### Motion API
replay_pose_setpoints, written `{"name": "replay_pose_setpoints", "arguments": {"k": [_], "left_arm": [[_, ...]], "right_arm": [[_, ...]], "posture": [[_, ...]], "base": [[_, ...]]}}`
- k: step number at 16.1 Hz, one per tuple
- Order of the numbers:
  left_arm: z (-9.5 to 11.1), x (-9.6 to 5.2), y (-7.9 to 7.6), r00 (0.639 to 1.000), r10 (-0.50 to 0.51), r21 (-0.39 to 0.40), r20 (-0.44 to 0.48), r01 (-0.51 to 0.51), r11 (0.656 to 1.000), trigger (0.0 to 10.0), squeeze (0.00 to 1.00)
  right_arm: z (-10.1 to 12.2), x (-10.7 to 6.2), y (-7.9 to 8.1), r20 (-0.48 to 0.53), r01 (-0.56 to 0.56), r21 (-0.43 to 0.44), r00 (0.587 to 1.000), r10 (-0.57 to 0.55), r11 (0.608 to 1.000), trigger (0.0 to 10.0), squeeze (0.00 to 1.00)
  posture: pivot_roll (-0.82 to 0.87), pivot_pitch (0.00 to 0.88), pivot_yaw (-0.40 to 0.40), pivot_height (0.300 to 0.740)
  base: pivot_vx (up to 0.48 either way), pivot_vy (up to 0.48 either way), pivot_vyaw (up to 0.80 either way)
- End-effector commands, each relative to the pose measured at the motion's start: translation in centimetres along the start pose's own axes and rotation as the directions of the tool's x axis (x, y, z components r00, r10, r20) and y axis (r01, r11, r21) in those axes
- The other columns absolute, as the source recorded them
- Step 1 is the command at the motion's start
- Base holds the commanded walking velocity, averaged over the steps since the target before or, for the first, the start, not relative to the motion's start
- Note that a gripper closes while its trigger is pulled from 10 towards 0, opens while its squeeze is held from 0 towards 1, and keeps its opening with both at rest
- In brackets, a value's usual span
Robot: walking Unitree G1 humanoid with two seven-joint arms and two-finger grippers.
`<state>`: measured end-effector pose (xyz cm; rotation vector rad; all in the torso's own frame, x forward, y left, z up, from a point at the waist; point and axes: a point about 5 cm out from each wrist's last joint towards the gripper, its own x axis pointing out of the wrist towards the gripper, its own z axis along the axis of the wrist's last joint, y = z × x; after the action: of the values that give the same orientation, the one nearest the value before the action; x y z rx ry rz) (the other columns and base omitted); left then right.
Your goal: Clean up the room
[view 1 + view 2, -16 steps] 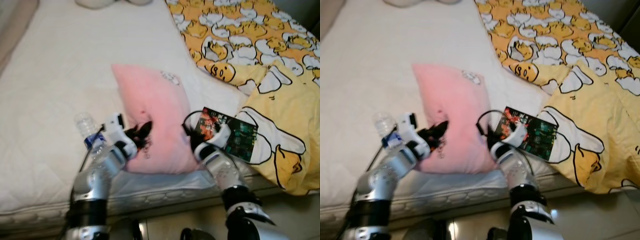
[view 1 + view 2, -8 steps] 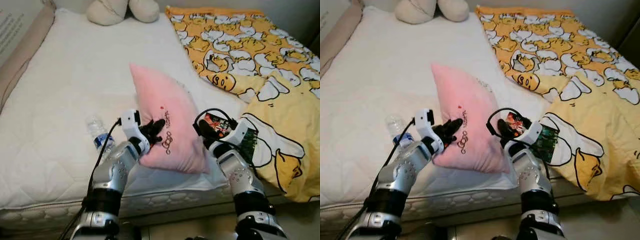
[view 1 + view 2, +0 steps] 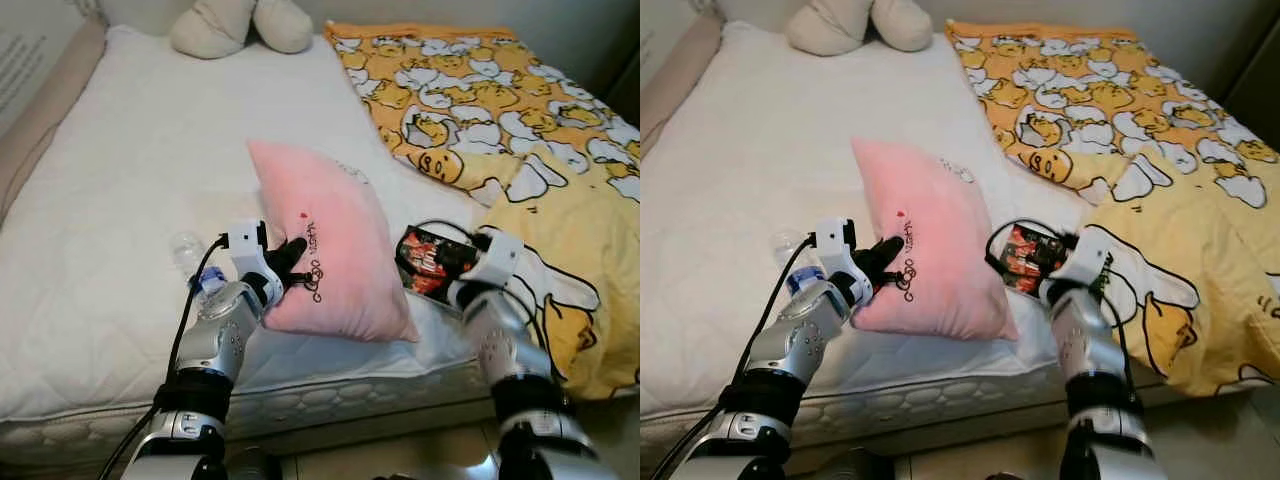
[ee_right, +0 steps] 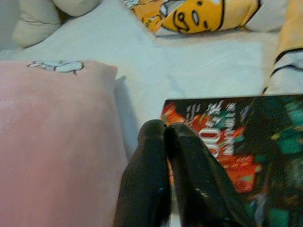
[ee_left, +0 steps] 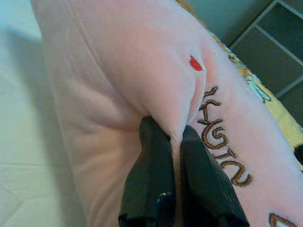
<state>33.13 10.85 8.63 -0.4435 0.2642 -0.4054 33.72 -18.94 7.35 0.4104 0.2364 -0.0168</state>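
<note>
A pink pillow (image 3: 335,250) with brown embroidered lettering lies near the bed's front edge, its left side raised. My left gripper (image 3: 291,262) is shut on a fold of its fabric; the left wrist view shows both black fingers (image 5: 151,179) pinching the cloth. My right gripper (image 3: 447,272) is shut on nothing, just right of the pillow and apart from it, over a dark book (image 3: 425,258) with a red and green cover. The right wrist view has the fingertips (image 4: 156,130) together above the book (image 4: 236,142), with the pillow (image 4: 52,142) beside them.
A clear water bottle (image 3: 192,262) lies on the white mattress (image 3: 130,170) left of my left arm. A yellow duck-print blanket (image 3: 500,100) covers the bed's right side and hangs over its edge. A beige plush toy (image 3: 240,25) sits at the head.
My right gripper has let go of the pillow's right edge and drawn back to the right over the book. The left gripper still holds the pillow.
</note>
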Motion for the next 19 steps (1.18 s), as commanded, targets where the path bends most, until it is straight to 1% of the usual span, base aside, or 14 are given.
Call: {"name": "replay_pose_setpoints", "arguments": {"k": [1, 2, 4, 6, 7, 8, 9, 12, 13, 14, 16, 17, 18, 19], "left_arm": [[0.2, 0.3, -0.5, 0.999, -0.033, 0.017, -0.005, 0.033, 0.999, 0.0, 0.0], [0.3, 0.3, -0.5, 0.999, -0.035, 0.019, -0.003, 0.035, 0.999, 0.0, 0.0], [1.9, -0.2, -0.1, 0.997, -0.068, 0.042, 0.027, 0.066, 0.997, 0.0, 0.0], [3.0, -1.0, 0.8, 0.997, -0.063, 0.07, 0.038, 0.06, 0.996, 0.0, 0.0], [3.1, -1.1, 1.0, 0.997, -0.061, 0.076, 0.038, 0.058, 0.995, 0.0, 0.0], [3.0, -1.5, 1.4, 0.998, -0.062, 0.088, 0.03, 0.059, 0.994, 0.0, 0.0], [3.0, -1.5, 1.5, 0.998, -0.06, 0.087, 0.027, 0.058, 0.995, 0.0, 0.0], [2.8, -1.5, 0.6, 0.995, -0.099, 0.056, 0.023, 0.097, 0.994, 0.0, 0.0], [2.4, -1.8, 0.4, 0.994, -0.106, 0.057, 0.008, 0.106, 0.993, 0.0, 0.0], [2.2, -2.1, 0.6, 0.995, -0.101, 0.057, -0.001, 0.101, 0.993, 0.0, 0.0], [2.2, -2.7, 1.0, 0.996, -0.085, 0.062, -0.009, 0.086, 0.994, 0.0, 0.0], [2.4, -3.4, 1.3, 0.997, -0.077, 0.074, -0.016, 0.078, 0.994, 0.0, 0.0], [2.6, -4.2, 1.7, 0.998, -0.065, 0.086, -0.025, 0.066, 0.994, 0.0, 0.0], [2.5, -4.5, 1.9, 0.998, -0.054, 0.089, -0.029, 0.057, 0.994, 0.0, 0.0]], "right_arm": [[0.2, 0.1, -0.9, 0.004, 0.039, 0.042, 0.999, -0.04, 0.998, 10.0, 1.0], [0.2, 0.1, -1.0, 0.004, 0.036, 0.064, 0.999, -0.036, 0.997, 10.0, 1.0], [-0.1, 0.7, -1.0, -0.021, 0.038, 0.236, 0.999, -0.034, 0.971, 10.0, 1.0], [-0.1, 1.1, 0.1, -0.004, -0.01, 0.321, 1.0, 0.012, 0.947, 10.0, 1.0], [0.0, 1.2, 0.3, 0.013, -0.025, 0.339, 1.0, 0.022, 0.94, 10.0, 1.0], [-0.1, 1.4, 1.1, 0.026, -0.069, 0.399, 0.998, 0.064, 0.914, 10.0, 1.0], [-0.7, 1.5, 1.5, 0.0, -0.074, 0.413, 0.997, 0.082, 0.908, 10.0, 1.0], [-2.0, 1.5, 2.1, -0.053, -0.066, 0.441, 0.994, 0.1, 0.895, 10.0, 1.0], [-2.7, 1.5, 2.6, -0.08, -0.051, 0.498, 0.991, 0.105, 0.866, 10.0, 1.0], [-3.1, 1.4, 2.6, -0.093, -0.035, 0.518, 0.991, 0.097, 0.855, 10.0, 1.0], [-3.7, 1.3, 3.2, -0.103, -0.055, 0.499, 0.987, 0.122, 0.865, 10.0, 1.0], [-4.2, 1.2, 3.8, -0.112, -0.077, 0.487, 0.982, 0.149, 0.87, 10.0, 1.0], [-4.4, 1.1, 4.2, -0.104, -0.106, 0.491, 0.978, 0.178, 0.865, 10.0, 1.0], [-4.0, 1.2, 4.1, -0.082, -0.122, 0.494, 0.979, 0.186, 0.861, 10.0, 1.0]], "posture": [[-0.03, 0.0, -0.021, 0.74], [-0.03, 0.0, -0.021, 0.74], [0.05, 0.0, -0.016, 0.74], [0.08, 0.0, -0.015, 0.74], [0.08, 0.0, -0.015, 0.74], [0.09, 0.0, -0.019, 0.74], [0.09, 0.0, -0.021, 0.74], [0.1, 0.0, -0.032, 0.74], [0.11, 0.0, -0.038, 0.74], [0.12, 0.0, -0.039, 0.74], [0.15, 0.0, -0.031, 0.74], [0.17, 0.0, -0.024, 0.74], [0.19, 0.0, -0.027, 0.74], [0.19, 0.0, -0.031, 0.74]], "base": [[0.0, 0.0, 0.0], [0.0, 0.0, 0.0], [0.0, 0.0, 0.0], [0.0, 0.0, 0.0], [0.0, 0.0, 0.0], [0.0, 0.0, 0.0], [0.0, 0.0, 0.0], [0.0, 0.0, 0.0], [0.0, 0.0, 0.0], [0.0, 0.0, 0.0], [0.0, 0.0, 0.0], [0.0, 0.0, 0.0], [0.0, 0.0, 0.0], [0.0, 0.0, 0.0]]}}
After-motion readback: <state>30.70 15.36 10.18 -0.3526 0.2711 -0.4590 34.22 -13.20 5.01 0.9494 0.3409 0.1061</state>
